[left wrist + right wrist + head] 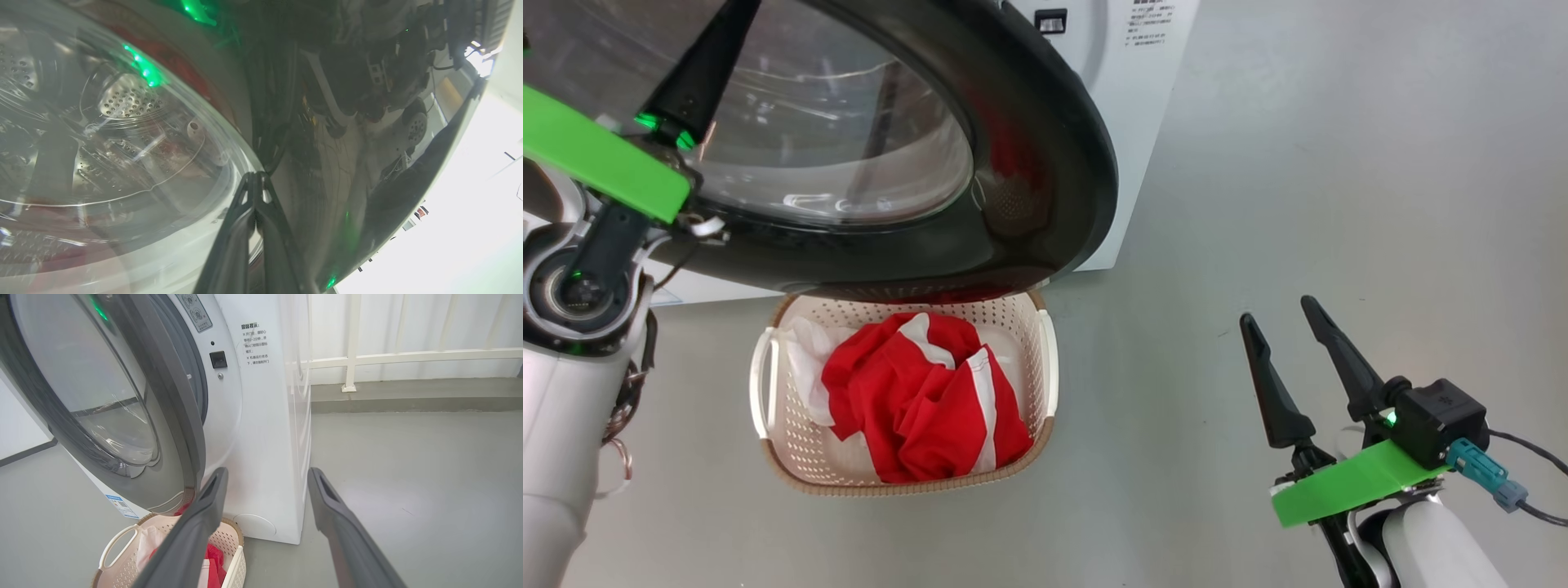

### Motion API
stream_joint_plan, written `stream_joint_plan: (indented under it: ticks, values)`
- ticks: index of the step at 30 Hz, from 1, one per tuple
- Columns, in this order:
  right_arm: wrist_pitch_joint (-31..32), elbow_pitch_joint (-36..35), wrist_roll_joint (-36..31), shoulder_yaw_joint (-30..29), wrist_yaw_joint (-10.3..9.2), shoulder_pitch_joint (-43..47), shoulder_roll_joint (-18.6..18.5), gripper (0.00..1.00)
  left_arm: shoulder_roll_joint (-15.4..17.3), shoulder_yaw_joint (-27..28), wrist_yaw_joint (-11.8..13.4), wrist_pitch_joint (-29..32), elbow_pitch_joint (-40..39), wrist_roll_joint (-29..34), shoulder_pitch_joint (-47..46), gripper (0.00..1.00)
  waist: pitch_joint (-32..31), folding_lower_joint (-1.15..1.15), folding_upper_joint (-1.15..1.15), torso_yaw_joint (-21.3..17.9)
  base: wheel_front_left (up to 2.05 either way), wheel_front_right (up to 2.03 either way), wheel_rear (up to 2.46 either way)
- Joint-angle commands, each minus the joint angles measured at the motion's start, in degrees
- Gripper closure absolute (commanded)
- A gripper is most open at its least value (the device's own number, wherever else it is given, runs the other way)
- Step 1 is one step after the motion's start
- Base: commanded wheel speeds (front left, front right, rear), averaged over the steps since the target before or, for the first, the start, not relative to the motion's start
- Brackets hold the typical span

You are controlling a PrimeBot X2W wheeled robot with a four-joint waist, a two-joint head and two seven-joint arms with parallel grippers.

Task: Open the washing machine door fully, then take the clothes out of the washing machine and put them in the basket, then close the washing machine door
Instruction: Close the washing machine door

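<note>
The washing machine door hangs partly open from the white washing machine, its lower edge over the basket. My left gripper is shut with nothing in it. In the left wrist view its tips lie against the door, at the rim of the glass bowl. Red and white clothes lie heaped in the basket on the floor. My right gripper is open and empty, low to the right of the basket. Past the right gripper I see the door, machine, basket and clothes.
Grey floor stretches to the right of the machine. In the right wrist view a white railing on a raised kerb runs behind it. A small blue label sits low on the machine's front. A cable trails from my right wrist.
</note>
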Motion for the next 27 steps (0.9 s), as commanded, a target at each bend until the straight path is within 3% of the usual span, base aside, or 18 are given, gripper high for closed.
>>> stream_joint_plan:
  ticks: [1, 11, 15, 17, 20, 23, 27]
  values:
    - [-0.37, -1.33, 0.20, 1.50, 0.35, -1.11, 0.12, 0.00, 2.88, 1.31, -0.38, -1.03, -1.24, -0.70, -3.19, 1.00, 0.06, 0.00, 0.00, -0.07, 0.00, 0.00, 0.00]
    - [-0.37, -0.87, -0.09, 0.44, 0.35, 0.49, 0.13, 0.00, 4.61, -2.00, -0.38, -1.78, -4.37, -4.13, 3.30, 0.99, -2.11, 0.00, 0.00, 1.42, 0.00, 0.00, 0.00]
    - [-0.37, -0.71, -0.50, 0.12, 0.35, 1.13, 0.13, 0.00, 4.51, -1.80, -0.38, -2.77, -5.77, -5.18, 7.05, 0.61, -3.05, 0.00, 0.00, 2.53, 0.00, 0.00, 0.00]
    - [-0.37, -0.58, -0.72, 0.09, 0.35, 1.45, 0.13, 0.00, 4.52, -1.58, -0.38, -3.63, -6.33, -5.34, 9.17, 0.50, -3.61, 0.00, 0.00, 2.97, 0.00, 0.00, 0.00]
    - [-0.37, -0.45, -1.03, -0.15, 0.35, 2.09, 0.13, 0.00, 4.43, -0.91, -0.38, -5.06, -7.07, -5.74, 12.57, 0.18, -4.49, 0.00, 0.00, 3.69, 0.00, 0.00, 0.00]
    - [-0.37, -0.36, -1.31, -0.42, 0.35, 2.80, 0.13, 0.00, 4.75, -0.78, -0.38, -6.45, -7.68, -5.22, 16.35, 0.00, -5.35, 0.00, 0.00, 4.28, 0.00, 0.00, 0.00]
    - [-0.37, -0.44, -1.65, -0.74, 0.35, 3.65, 0.13, 0.00, 5.04, -0.01, -0.38, -8.54, -8.59, -5.40, 21.54, 0.00, -6.07, 0.00, 0.00, 5.04, 0.00, 0.00, 0.00]
